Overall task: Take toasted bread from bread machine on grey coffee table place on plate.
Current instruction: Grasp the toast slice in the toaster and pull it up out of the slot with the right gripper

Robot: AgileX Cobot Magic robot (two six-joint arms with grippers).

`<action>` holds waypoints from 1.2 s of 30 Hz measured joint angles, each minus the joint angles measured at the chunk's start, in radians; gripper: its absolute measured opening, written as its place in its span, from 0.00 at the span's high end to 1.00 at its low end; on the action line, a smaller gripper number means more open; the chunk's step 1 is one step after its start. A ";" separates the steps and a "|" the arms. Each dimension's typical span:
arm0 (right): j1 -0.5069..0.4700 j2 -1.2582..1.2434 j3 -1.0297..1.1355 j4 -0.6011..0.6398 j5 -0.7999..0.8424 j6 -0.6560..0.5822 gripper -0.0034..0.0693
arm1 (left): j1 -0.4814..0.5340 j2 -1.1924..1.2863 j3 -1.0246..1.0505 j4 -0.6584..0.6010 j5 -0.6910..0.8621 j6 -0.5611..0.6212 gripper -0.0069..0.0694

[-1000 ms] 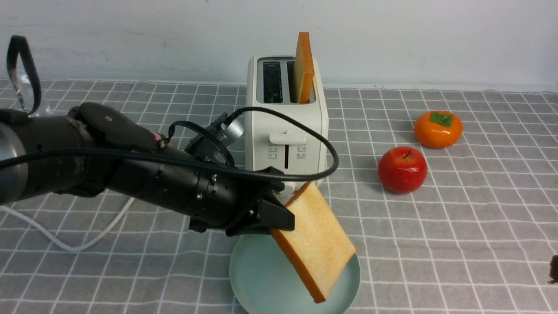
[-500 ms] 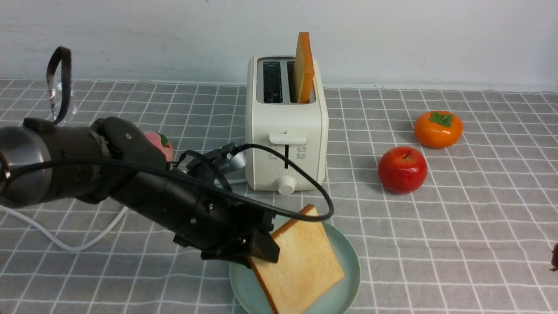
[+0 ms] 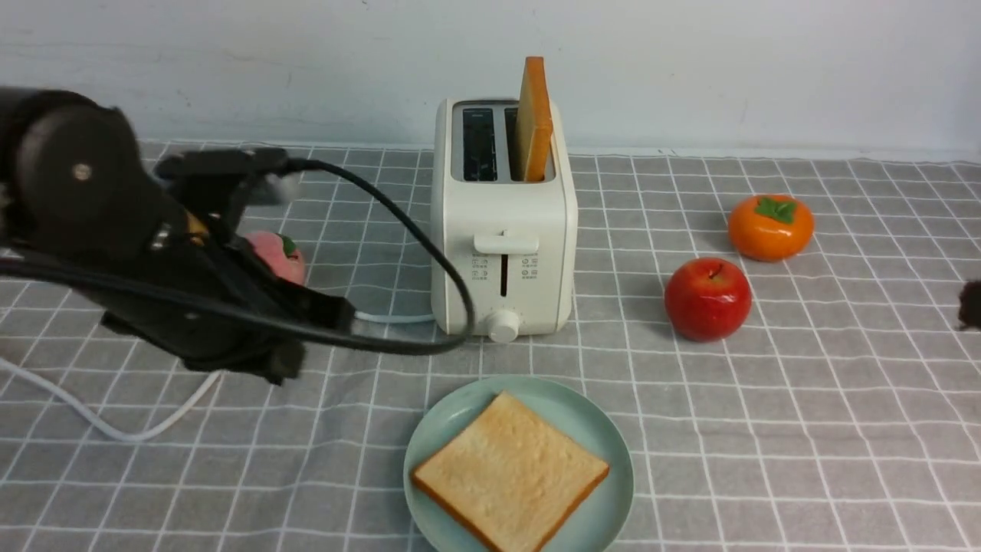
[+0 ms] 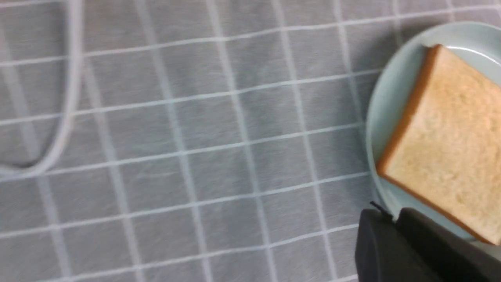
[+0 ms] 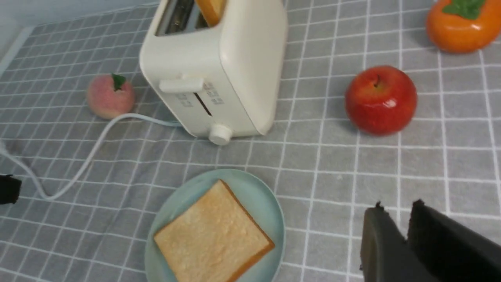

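One toasted bread slice [image 3: 512, 471] lies flat on the mint-green plate [image 3: 452, 418] at the front of the grey coffee table [image 3: 766, 429]. A second slice [image 3: 534, 115] stands upright in the right slot of the cream bread machine [image 3: 502, 253]; its left slot is empty. My left gripper [image 3: 337, 313] hangs left of the plate, shut and empty. In the left wrist view its tips [image 4: 391, 219] meet beside the plate's rim [image 4: 391, 90]. My right gripper [image 5: 397, 207] shows a narrow gap with nothing in it. In the front view it [image 3: 972, 304] is a dark blur at the right edge.
A red apple [image 3: 707, 297] and an orange persimmon [image 3: 769, 226] sit right of the bread machine. A peach [image 3: 276, 257] sits to its left, partly behind my left arm. The white cord [image 3: 92, 418] loops across the cloth at the left. A wall closes the back.
My left gripper lowered the slice onto the plate, let it go, shut again and drew back up and to the left. The right gripper rose at the right edge.
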 joint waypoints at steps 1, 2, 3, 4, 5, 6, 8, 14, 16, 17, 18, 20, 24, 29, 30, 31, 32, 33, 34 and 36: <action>0.002 0.049 -0.040 0.036 0.014 -0.025 0.80 | 0.000 -0.055 0.009 0.054 0.020 -0.041 0.93; 0.009 0.084 -0.067 0.056 0.021 -0.050 0.80 | 0.000 -0.095 0.016 0.075 0.030 -0.056 0.93; 0.021 0.129 -0.102 0.077 0.025 -0.071 0.80 | 0.000 -0.137 0.032 0.095 0.035 -0.074 0.93; 0.040 0.165 -0.131 0.087 0.025 -0.085 0.80 | 0.000 -0.203 0.050 0.114 0.040 -0.093 0.93; 0.058 0.211 -0.168 0.095 0.025 -0.093 0.80 | 0.000 -0.237 0.066 0.119 0.040 -0.100 0.93; 0.091 0.256 -0.206 0.099 0.023 -0.099 0.80 | 0.000 -0.316 0.092 0.123 0.042 -0.107 0.93; 0.122 0.312 -0.253 0.102 0.016 -0.098 0.80 | 0.000 -0.374 0.116 0.122 0.044 -0.111 0.93; 0.287 0.621 -0.539 0.098 -0.059 -0.077 0.72 | 0.000 -0.700 0.288 0.060 0.054 -0.116 0.93; 0.314 0.708 -0.632 0.096 -0.089 -0.074 0.65 | 0.000 -0.781 0.331 0.047 0.059 -0.131 0.93; 0.316 0.726 -0.640 0.094 -0.092 -0.075 0.64 | 0.000 -0.781 0.331 0.046 0.059 -0.134 0.93; 0.332 0.792 -0.699 0.093 -0.119 -0.075 0.59 | 0.000 -0.836 0.359 0.044 0.062 -0.161 0.93; 0.350 0.882 -0.774 0.093 -0.163 -0.075 0.51 | 0.000 -0.893 0.394 0.044 0.065 -0.206 0.93; 0.368 1.043 -0.888 0.082 -0.238 -0.075 0.34 | 0.000 -0.964 0.427 0.050 0.102 -0.261 0.93; 0.372 1.165 -0.959 0.080 -0.278 -0.075 0.25 | 0.000 -0.983 0.429 0.081 0.160 -0.270 0.93; 0.373 1.196 -0.976 0.077 -0.288 -0.075 0.26 | 0.000 -0.983 0.429 0.088 0.178 -0.271 0.93; 0.375 1.213 -0.984 0.076 -0.290 -0.075 0.28 | 0.000 -0.983 0.429 0.090 0.185 -0.272 0.93; 0.378 1.226 -0.992 0.074 -0.294 -0.076 0.35 | 0.000 -0.983 0.429 0.096 0.193 -0.274 0.93; 0.379 1.228 -0.998 0.071 -0.299 -0.077 0.42 | 0.000 -0.983 0.429 0.101 0.194 -0.273 0.93; 0.380 1.228 -1.008 0.068 -0.298 -0.077 0.55 | 0.000 -0.983 0.429 0.108 0.194 -0.273 0.93; 0.383 1.228 -1.017 0.063 -0.297 -0.077 0.71 | 0.000 -0.983 0.429 0.115 0.194 -0.273 0.93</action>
